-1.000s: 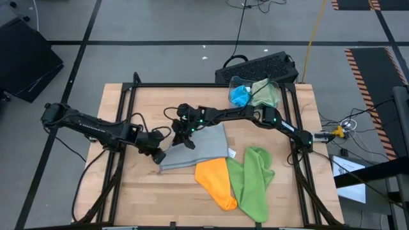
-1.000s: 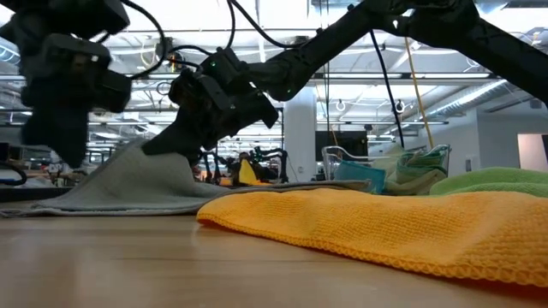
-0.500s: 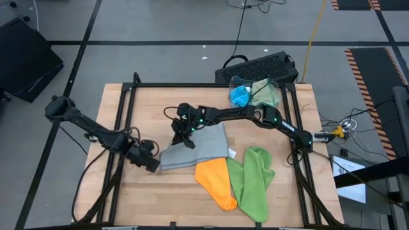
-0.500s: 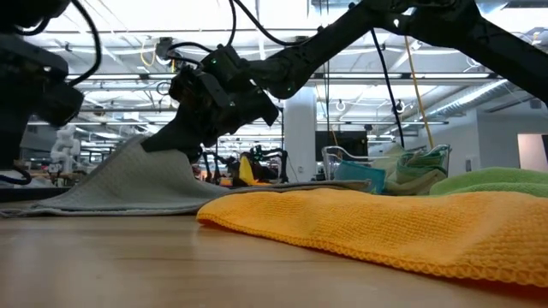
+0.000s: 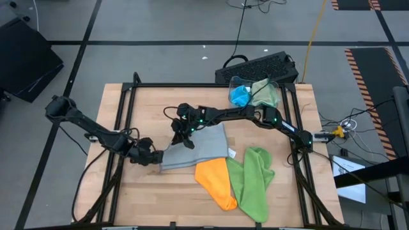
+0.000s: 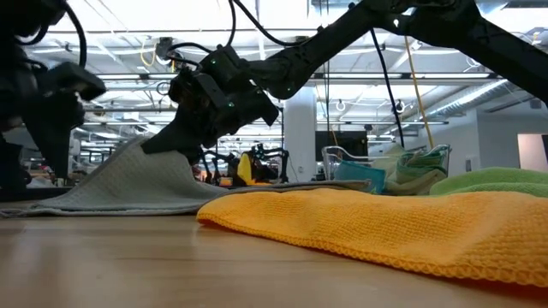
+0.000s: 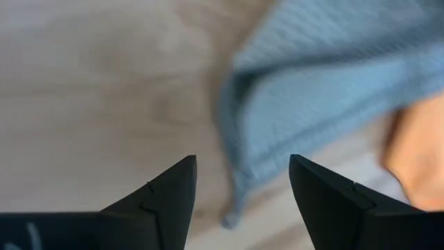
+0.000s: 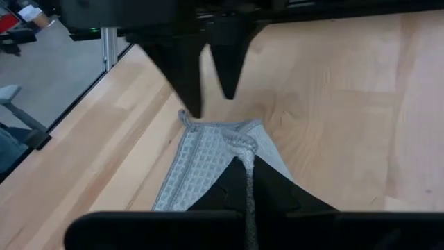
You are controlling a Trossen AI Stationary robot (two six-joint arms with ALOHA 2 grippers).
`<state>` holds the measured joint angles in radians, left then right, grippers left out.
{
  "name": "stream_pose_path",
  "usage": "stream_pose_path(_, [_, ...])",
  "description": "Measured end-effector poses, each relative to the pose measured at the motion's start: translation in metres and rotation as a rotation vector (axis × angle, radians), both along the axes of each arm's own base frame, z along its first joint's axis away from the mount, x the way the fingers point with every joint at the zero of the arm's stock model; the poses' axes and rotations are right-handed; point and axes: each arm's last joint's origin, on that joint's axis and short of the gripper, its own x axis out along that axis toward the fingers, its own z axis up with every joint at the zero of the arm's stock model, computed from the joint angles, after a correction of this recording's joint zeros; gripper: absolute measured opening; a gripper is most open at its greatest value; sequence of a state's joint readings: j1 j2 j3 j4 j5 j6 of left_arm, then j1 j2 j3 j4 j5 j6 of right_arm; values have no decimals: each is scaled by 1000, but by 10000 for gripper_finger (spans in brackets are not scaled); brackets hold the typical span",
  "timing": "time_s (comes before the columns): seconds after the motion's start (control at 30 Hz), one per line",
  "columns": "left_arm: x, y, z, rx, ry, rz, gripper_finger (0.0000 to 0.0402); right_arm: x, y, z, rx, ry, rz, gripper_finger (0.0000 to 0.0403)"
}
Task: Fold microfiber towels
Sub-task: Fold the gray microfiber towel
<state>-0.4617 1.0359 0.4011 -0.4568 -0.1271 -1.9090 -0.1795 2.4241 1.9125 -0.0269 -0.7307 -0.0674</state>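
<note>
wooden table (image 5: 128,108) under me, open workshop beyond. the grey towel (image 5: 198,150) lies mid-table, with the orange towel (image 5: 217,182) and lime towel (image 5: 252,179) on its near side, toward the right. my right pincer (image 5: 185,137) is clamped on the grey towel's far corner, lifting it into a little tent. my left pincer (image 5: 153,158) has its jaws apart, holding nothing, at the near corner; that corner lies just ahead between my fingers (image 7: 166,198). my left is nearer, so i judge a short push forward gets it.
</note>
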Motion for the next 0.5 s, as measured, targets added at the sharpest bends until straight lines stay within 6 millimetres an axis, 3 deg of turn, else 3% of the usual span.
stream_pose_path(0.1, [-2,2,-5,33,46,19,232,0,-1,0,0,0,-2,0])
stream_pose_path(0.5, [25,-9,-28,166,-6,-83,232,-2,-5,10,-6,-11,-6,0])
